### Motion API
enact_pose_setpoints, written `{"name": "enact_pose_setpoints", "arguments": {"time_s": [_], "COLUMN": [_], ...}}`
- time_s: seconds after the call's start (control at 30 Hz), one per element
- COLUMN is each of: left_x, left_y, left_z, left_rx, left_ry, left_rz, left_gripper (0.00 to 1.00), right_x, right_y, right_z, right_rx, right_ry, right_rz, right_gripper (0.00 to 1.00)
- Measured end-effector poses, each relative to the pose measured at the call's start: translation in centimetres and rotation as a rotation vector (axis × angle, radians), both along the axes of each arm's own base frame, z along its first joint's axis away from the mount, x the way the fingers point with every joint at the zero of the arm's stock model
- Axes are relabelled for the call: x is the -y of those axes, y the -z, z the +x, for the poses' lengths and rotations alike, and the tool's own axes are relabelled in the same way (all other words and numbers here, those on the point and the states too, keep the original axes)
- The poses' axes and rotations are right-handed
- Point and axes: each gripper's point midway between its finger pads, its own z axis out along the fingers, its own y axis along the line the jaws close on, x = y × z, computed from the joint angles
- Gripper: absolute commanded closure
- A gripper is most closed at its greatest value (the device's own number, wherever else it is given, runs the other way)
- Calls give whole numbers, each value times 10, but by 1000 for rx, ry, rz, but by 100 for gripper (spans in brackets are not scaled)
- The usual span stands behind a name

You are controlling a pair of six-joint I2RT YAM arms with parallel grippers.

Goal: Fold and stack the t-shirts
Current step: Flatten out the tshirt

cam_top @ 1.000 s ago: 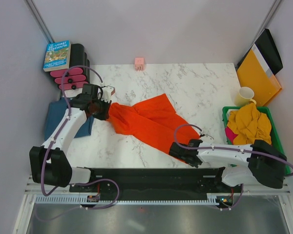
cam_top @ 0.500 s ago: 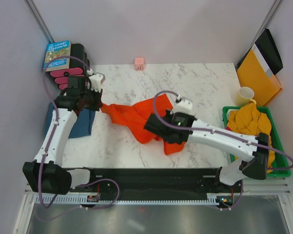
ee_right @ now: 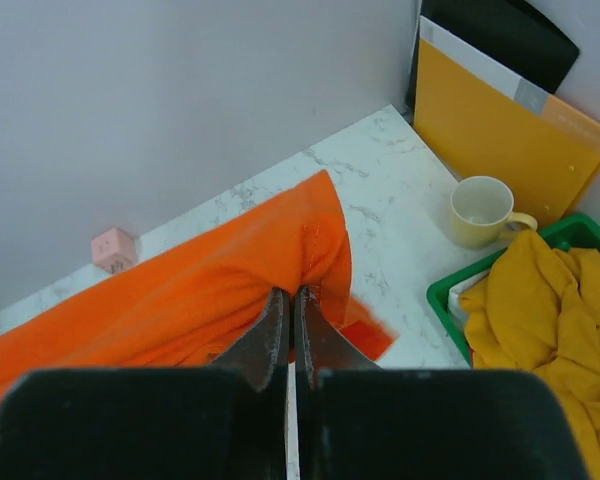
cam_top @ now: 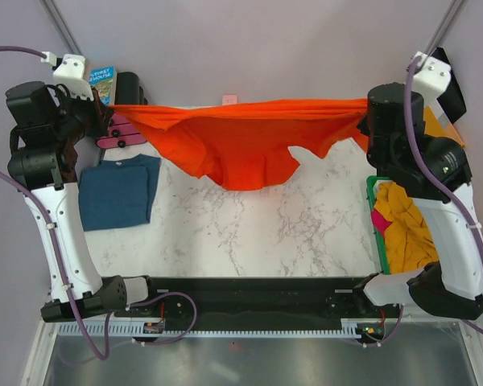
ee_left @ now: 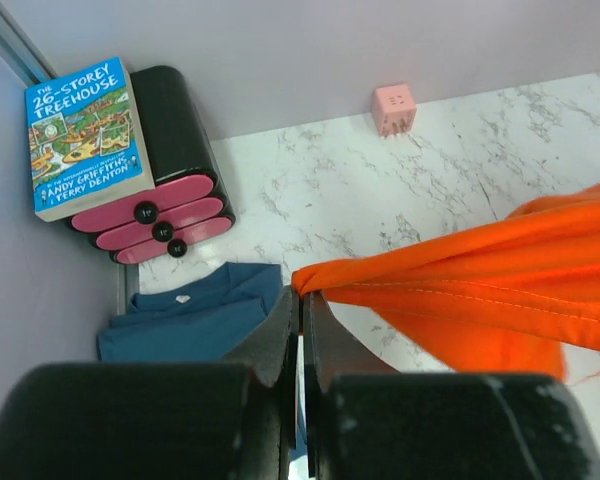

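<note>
The orange-red t-shirt [cam_top: 241, 137] hangs stretched in the air between both raised arms, its middle sagging over the far half of the table. My left gripper [cam_top: 106, 110] is shut on its left end [ee_left: 325, 277]. My right gripper [cam_top: 365, 108] is shut on its right end [ee_right: 315, 262]. The dark teal-blue t-shirt [cam_top: 119, 191] lies folded flat on the table at the left, also in the left wrist view [ee_left: 195, 318]. A mustard-yellow t-shirt [cam_top: 406, 221] is heaped in the green basket [cam_top: 372, 186] at the right, with a bit of pink cloth [cam_top: 379, 223] under it.
A book [ee_left: 85, 135] lies on a black and pink rack [ee_left: 170, 215] at the far left corner. A small pink cube [ee_left: 393, 107] sits at the back edge. A yellow mug [ee_right: 485, 212] and a stiff yellow-orange folder [ee_right: 505, 120] stand at the far right.
Both arms have risen and spread apart, lifting the orange-red shirt off the table and pulling it taut. The right gripper moved from the table's middle to the far right.
</note>
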Motion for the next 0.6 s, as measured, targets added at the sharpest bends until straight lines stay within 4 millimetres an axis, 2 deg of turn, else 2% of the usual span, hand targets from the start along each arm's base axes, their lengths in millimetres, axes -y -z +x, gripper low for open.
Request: {"name": "enact_pose_setpoints", "arguments": {"time_s": [0.2,0.33,0.47,0.6], "left_x": [3,5,9,15], "left_y": [-10,-36,-56,-69], "left_z": [-20,-39,-62,-81], "left_rx": [5,73,133,171], "left_ry": [-7,-22,-39,-44], "left_rz": [-8,4,-1,-18], "left_gripper": [98,98,98,98], "right_x": [-23,-32,-31,-17], "right_y": [14,3,-5,-3], "right_z": [19,19,10,-14], "right_rx": [-82,-60,-11,25], "right_ry": [-129,-208,-246,-269], "right_rz": [-120,-142,-125,-124], "right_gripper": [100,100,100,100]}}
